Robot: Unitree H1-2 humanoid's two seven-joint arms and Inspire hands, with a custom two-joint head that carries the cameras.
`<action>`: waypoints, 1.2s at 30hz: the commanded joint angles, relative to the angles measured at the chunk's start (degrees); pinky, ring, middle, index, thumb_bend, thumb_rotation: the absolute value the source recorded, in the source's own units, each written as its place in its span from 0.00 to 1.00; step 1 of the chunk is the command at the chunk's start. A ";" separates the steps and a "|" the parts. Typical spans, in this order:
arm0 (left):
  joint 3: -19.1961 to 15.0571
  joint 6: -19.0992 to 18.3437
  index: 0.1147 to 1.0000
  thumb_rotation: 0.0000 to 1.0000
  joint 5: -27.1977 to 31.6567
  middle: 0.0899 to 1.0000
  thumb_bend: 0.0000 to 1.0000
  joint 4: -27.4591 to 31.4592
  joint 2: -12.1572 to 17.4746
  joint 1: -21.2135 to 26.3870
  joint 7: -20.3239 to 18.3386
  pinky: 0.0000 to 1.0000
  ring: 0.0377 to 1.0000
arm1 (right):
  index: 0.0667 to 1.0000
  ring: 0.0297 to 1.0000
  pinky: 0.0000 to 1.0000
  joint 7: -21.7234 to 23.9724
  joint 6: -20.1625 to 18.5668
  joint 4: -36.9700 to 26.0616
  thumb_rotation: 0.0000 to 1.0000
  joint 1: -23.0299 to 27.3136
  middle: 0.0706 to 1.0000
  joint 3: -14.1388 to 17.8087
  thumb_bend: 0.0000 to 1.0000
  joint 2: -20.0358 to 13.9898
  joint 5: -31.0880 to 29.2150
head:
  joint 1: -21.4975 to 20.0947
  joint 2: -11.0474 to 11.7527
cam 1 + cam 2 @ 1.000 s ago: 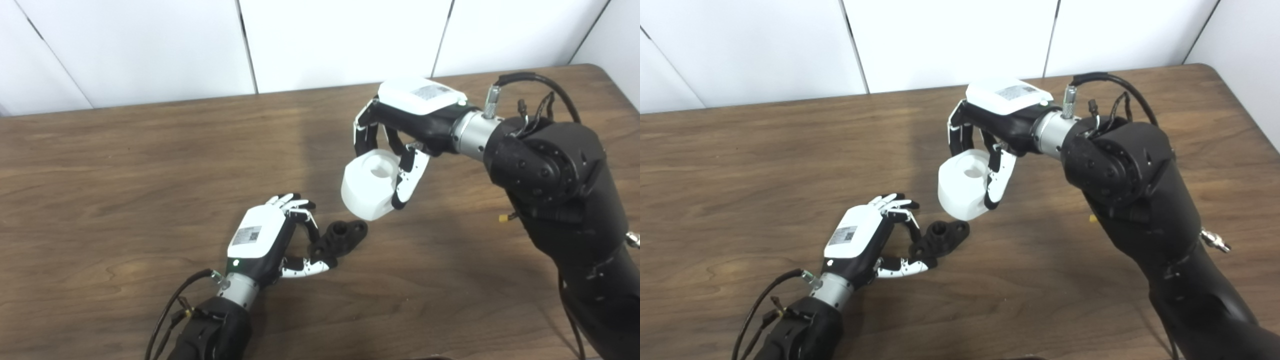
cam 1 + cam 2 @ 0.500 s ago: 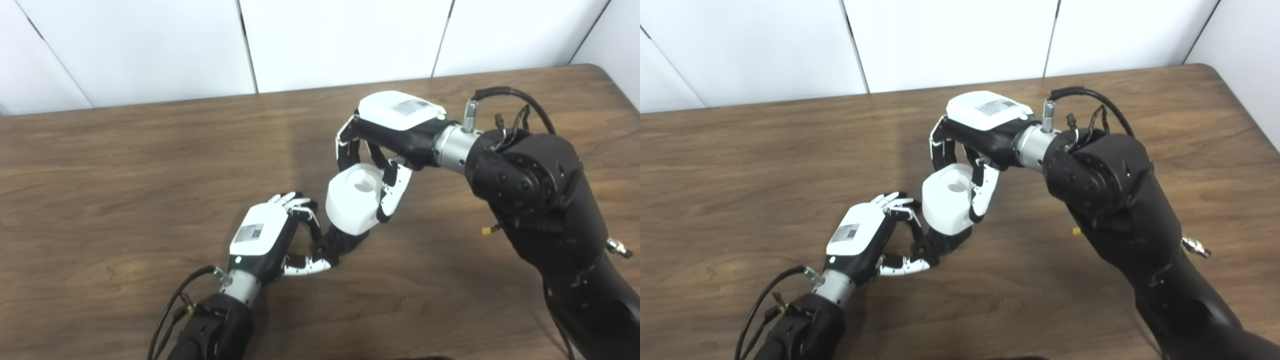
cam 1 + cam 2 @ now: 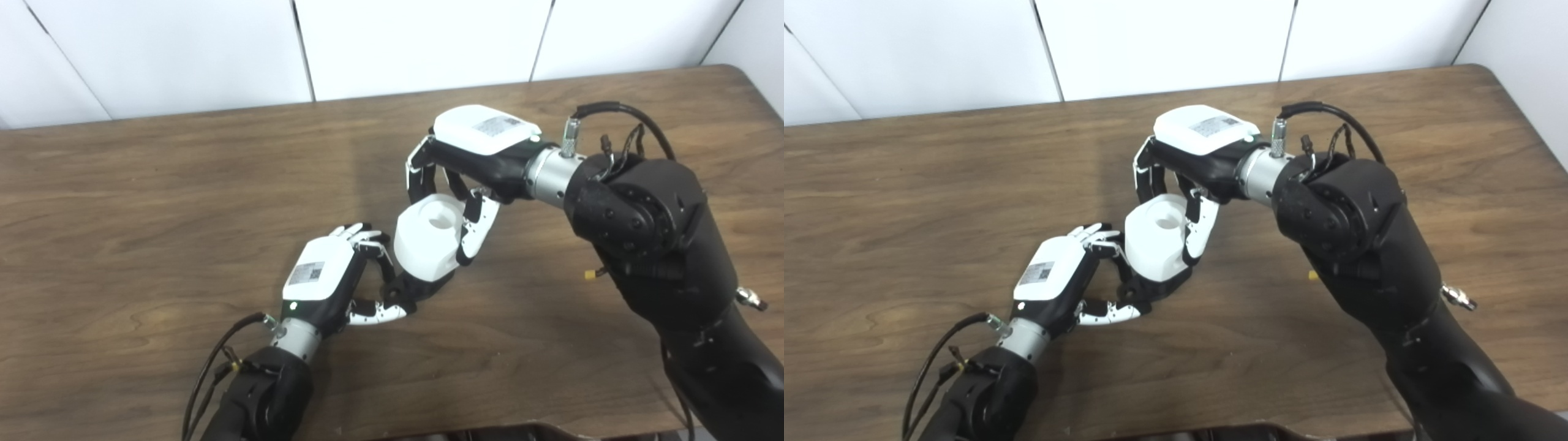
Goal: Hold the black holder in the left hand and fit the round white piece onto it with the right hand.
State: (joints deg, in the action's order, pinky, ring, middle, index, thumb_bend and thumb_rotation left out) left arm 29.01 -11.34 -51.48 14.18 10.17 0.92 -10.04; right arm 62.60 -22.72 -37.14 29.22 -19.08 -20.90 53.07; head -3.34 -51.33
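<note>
My left hand (image 3: 327, 282) is shut on the black holder (image 3: 409, 292), pinching its near end low over the brown table (image 3: 153, 202). My right hand (image 3: 468, 162) is shut on the round white piece (image 3: 426, 242), a thick white cylinder with a hole in its top. The white piece sits right on top of the holder and hides most of it. Only the holder's lower edge shows under the piece, also in the right eye view (image 3: 1157, 291). The two hands are close together at the table's middle.
White wall panels (image 3: 416, 43) stand behind the table's far edge. The right arm's bulky black forearm (image 3: 649, 226) crosses the right side of the table. A cable (image 3: 214, 367) loops by the left wrist.
My right hand has carried the white piece down and left, from above and right of the holder to resting on it. The left hand has kept its hold. The camera has tilted slightly.
</note>
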 commanded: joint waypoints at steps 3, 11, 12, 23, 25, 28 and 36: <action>1.72 -1.79 0.42 0.06 -0.16 0.79 0.51 -1.19 -0.17 -1.21 -5.12 0.93 0.91 | 0.42 0.67 0.94 -2.00 1.47 -1.12 0.00 1.13 0.49 0.42 0.53 0.71 0.93 | 0.00 -0.14; 2.02 -2.31 0.42 0.06 -0.21 0.79 0.51 -0.61 -0.13 -1.20 -5.35 0.93 0.91 | 0.44 0.68 0.94 -2.73 2.60 -0.85 0.00 0.19 0.46 0.29 0.53 1.34 1.44 | 0.35 -0.57; 2.03 -2.37 0.42 0.06 -0.22 0.79 0.51 -0.54 -0.14 -1.22 -5.41 0.93 0.91 | 0.44 0.67 0.94 -2.75 2.71 -0.81 0.00 0.12 0.46 0.19 0.53 1.41 1.59 | 0.35 -0.57; 2.09 -2.57 0.42 0.06 -0.48 0.79 0.51 -0.21 -0.36 -1.17 -5.83 0.93 0.91 | 0.47 0.67 0.95 -3.26 3.96 -0.68 0.00 -1.35 0.42 -0.51 0.53 2.38 3.28 | 0.26 -0.85; 2.07 -2.74 0.42 0.06 -0.57 0.79 0.51 -0.01 -0.47 -1.22 -5.95 0.93 0.91 | 0.47 0.67 0.95 -3.26 4.33 -0.62 0.00 -1.48 0.41 -0.52 0.53 2.32 3.46 | 0.15 -0.94; 2.13 -2.84 0.42 0.06 -0.89 0.79 0.51 0.27 -0.57 -1.22 -6.01 0.93 0.91 | 0.47 0.66 0.95 -3.20 4.94 -0.49 0.00 -1.54 0.42 -0.69 0.53 2.37 3.76 | 0.07 -1.09; 2.23 -3.24 0.42 0.06 -1.28 0.79 0.51 0.61 -0.75 -1.07 -6.56 0.94 0.91 | 0.45 0.68 0.96 -2.67 5.75 -0.14 0.00 -1.78 0.44 -1.62 0.53 2.80 3.80 | 0.22 -1.11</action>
State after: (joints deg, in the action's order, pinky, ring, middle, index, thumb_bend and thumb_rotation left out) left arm 29.55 -13.85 -52.72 15.91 9.54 0.98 -12.21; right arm 60.96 -18.05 -36.78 26.08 -21.08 -18.69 56.27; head -3.16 -52.38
